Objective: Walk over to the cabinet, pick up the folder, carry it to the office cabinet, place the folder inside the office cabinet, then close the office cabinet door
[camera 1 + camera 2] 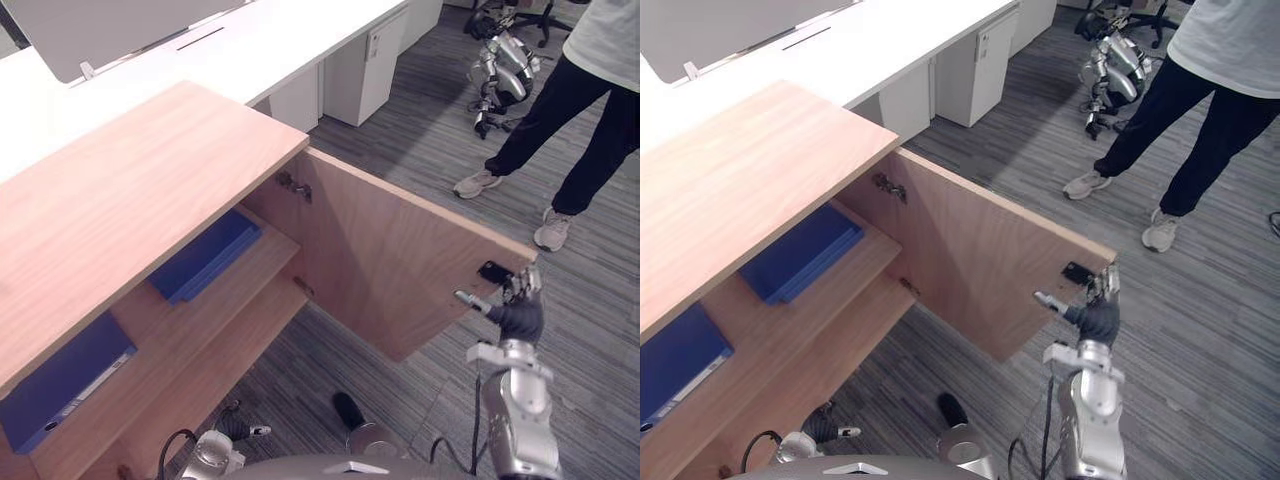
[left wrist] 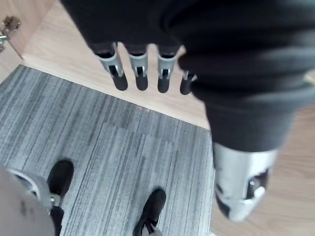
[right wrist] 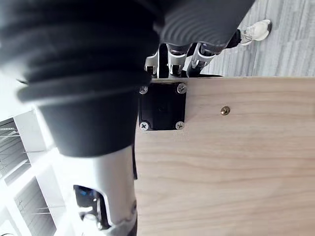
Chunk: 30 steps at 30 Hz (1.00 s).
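Note:
A flat blue folder [image 1: 205, 255] lies on the upper shelf inside the wooden office cabinet [image 1: 130, 190]. The cabinet's door [image 1: 390, 260] stands swung wide open towards me. My right hand [image 1: 520, 318] is at the door's free edge beside a black latch plate [image 3: 161, 105]. Its fingers [image 3: 182, 54] reach straight past that edge, and its thumb sticks out on the inner side. Nothing is held in it. My left hand [image 1: 215, 452] hangs low by the cabinet's bottom shelf, its fingers [image 2: 140, 73] straight and empty.
A second blue binder [image 1: 60, 380] with a white label sits further left on the shelf. A person [image 1: 590, 90] stands on the grey carpet at the far right, beside another robot [image 1: 505, 70]. White desks [image 1: 300, 40] run behind the cabinet.

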Motion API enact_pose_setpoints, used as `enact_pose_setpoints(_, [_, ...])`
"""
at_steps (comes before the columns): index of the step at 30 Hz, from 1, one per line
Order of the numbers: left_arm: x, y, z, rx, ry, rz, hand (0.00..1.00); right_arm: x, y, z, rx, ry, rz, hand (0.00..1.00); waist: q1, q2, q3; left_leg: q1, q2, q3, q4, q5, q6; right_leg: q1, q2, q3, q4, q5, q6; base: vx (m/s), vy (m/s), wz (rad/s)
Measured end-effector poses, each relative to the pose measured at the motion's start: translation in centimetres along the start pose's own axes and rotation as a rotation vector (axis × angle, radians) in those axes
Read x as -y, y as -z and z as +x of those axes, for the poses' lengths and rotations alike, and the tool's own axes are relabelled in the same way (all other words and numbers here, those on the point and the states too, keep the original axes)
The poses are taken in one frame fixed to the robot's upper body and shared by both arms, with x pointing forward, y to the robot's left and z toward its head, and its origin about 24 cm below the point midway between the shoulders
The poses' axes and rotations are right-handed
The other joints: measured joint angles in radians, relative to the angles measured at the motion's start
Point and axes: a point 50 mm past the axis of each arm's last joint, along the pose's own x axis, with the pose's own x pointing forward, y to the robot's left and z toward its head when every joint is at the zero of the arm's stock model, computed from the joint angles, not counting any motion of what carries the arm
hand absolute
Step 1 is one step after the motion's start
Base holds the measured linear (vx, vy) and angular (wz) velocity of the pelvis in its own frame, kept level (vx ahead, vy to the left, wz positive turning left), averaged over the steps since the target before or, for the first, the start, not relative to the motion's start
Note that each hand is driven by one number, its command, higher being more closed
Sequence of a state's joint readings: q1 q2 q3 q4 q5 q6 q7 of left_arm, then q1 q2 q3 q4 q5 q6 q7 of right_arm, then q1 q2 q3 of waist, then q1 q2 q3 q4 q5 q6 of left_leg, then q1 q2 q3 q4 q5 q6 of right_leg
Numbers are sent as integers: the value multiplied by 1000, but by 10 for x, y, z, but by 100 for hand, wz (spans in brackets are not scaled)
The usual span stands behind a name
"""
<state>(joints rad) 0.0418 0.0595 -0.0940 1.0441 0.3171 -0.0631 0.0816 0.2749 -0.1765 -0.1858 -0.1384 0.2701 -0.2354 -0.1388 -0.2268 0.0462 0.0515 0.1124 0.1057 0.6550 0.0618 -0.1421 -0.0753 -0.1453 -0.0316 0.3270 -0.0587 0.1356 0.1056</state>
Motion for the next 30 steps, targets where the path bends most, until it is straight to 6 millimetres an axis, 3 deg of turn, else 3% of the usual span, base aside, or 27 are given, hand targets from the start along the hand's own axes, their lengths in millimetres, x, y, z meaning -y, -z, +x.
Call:
enact_pose_setpoints(5, [2,-5,2,8,12,29,0,-17,13,-33,-100,-77,29,0,-2,-56,-9,-5,5,-21,14,-5,-7,3,-3,-2,10,3,-9,-107,-86,2])
enact_pose_setpoints(9, [1,0,2,-11,5,35,0,-33,17,-53,-154,-163,20,0,0,-62,-11,-8,5,-60,23,-4,-5,6,-4,-17,26,-1,-13,-75,-60,11])
enact_pose_setpoints(12, [-7,1,2,-12,-19,63,0,-49,24,-67,-203,-280,-30,0,14,-74,-12,-21,5,-138,21,7,6,20,-7,-77,43,-15,-12,-94,-69,40])
enact_pose_setpoints(14, [-13,2,2,-14,-35,91,0,-71,27,-76,-215,-402,-22,0,37,-89,-13,-23,4,-185,-4,35,12,31,-16,-142,45,-20,-15,-66,-67,68])
enact_pose_setpoints(17, [-23,5,2,-17,-77,101,0,-102,30,-96,-250,-555,14,0,73,-117,-29,-23,-7,-280,-96,114,12,44,-24,-232,51,-36,-19,-67,-59,104])
enact_pose_setpoints(19, [-26,16,-1,-53,-94,72,0,-128,27,-92,-207,-680,22,0,140,-143,-44,-38,-16,-361,-148,171,18,50,-36,-301,53,-46,-17,-65,-19,106])
enact_pose_setpoints(21, [-28,18,-2,-59,-108,63,0,-136,30,-85,-193,-707,20,0,168,-147,-46,-45,-23,-398,-148,180,19,69,-48,-334,54,-55,-13,-42,20,75])
enact_pose_setpoints(28, [-32,17,-2,-58,-135,23,0,-155,41,-59,-189,-734,6,0,201,-167,-55,-85,-71,-476,-149,186,52,75,-91,-371,60,-82,9,4,54,38])
enact_pose_setpoints(30, [-32,17,-2,-54,-139,14,0,-149,49,-51,-220,-682,-1,0,205,-168,-55,-94,-85,-492,-149,187,55,76,-102,-374,62,-83,10,34,66,29])
